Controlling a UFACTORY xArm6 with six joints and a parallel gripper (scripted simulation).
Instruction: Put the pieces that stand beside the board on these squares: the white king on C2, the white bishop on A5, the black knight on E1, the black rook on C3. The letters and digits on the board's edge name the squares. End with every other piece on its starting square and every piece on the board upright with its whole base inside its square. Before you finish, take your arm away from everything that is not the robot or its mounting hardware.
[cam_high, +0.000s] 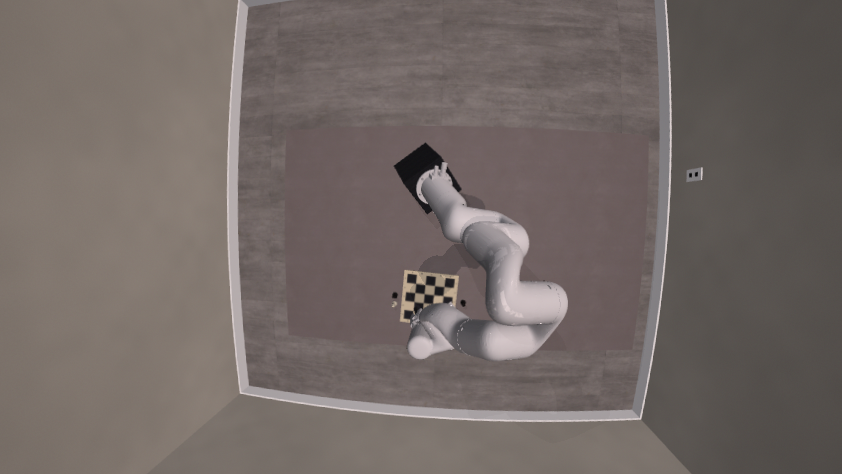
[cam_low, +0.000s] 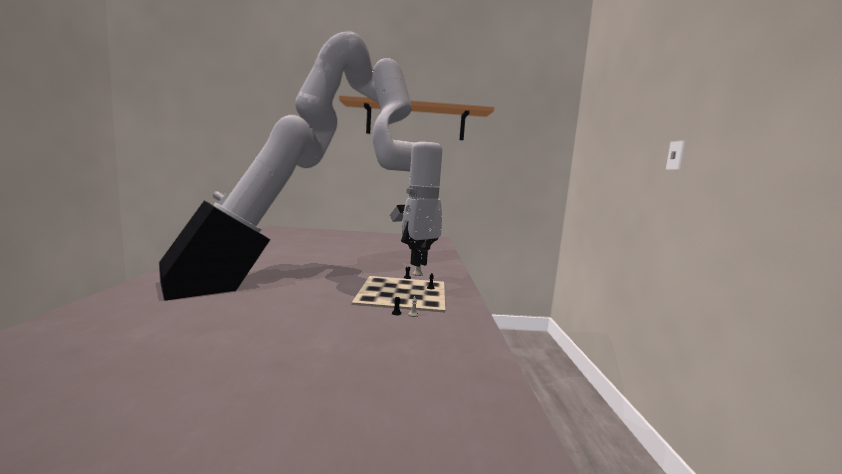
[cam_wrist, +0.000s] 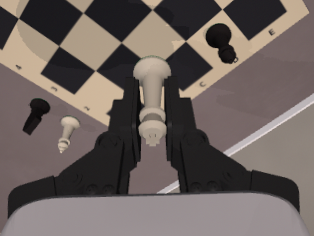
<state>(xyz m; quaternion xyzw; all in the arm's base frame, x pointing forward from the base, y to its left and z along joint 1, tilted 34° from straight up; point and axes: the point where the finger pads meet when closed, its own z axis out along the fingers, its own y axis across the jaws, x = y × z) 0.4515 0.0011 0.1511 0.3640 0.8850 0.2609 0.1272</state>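
My gripper (cam_wrist: 152, 95) is shut on a white piece, by its height the white king (cam_wrist: 151, 97), gripped near its head and hanging upright. In the exterior view it hangs (cam_low: 417, 269) just above the far edge of the chessboard (cam_low: 400, 292). In the wrist view its base is over the squares near the board's lettered edge. A black piece (cam_wrist: 221, 42) stands on the board near that edge. A small white piece, seemingly the bishop (cam_wrist: 67, 134), and a black piece (cam_wrist: 35, 114) stand on the table beside the board. Another black piece (cam_low: 406, 272) stands off the board's far side.
The arm's black base (cam_low: 209, 253) sits on the table left of the board. The table's edge runs close to the right of the board (cam_low: 471, 276), with floor below. A wall shelf (cam_low: 418, 107) hangs behind the arm.
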